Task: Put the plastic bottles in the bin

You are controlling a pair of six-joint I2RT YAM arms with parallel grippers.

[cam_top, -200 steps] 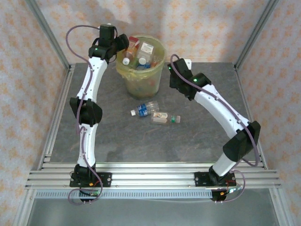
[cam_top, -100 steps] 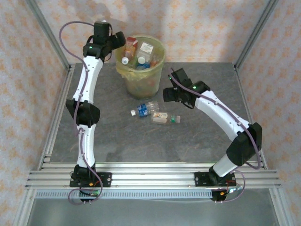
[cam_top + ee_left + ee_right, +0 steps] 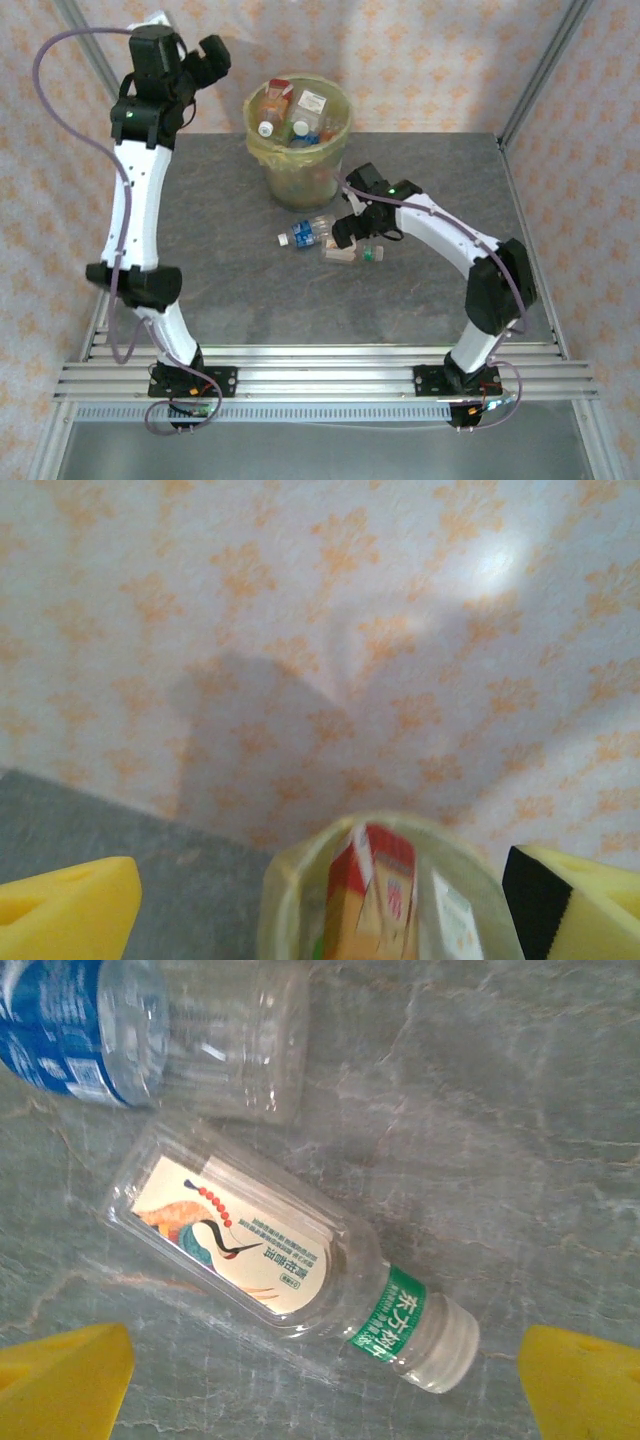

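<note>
Right gripper is down low over the table, jaws spread wide, yellow pads out at either side and touching nothing. Just ahead of the jaws, between them, the green-banded bottle lies flat and slanted. Its white cap points at one pad, with bare stone between cap and pad. Past it, off toward the other pad, the blue-labelled bottle lies just beside its base; whether they touch I cannot tell.

From above, both bottles lie near the bin, with open table on their near side.

Left gripper hangs high, jaws wide apart, nothing in them. The bin's rim sits below and between its pads, with bottles piled inside and a red-topped one uppermost.
</note>
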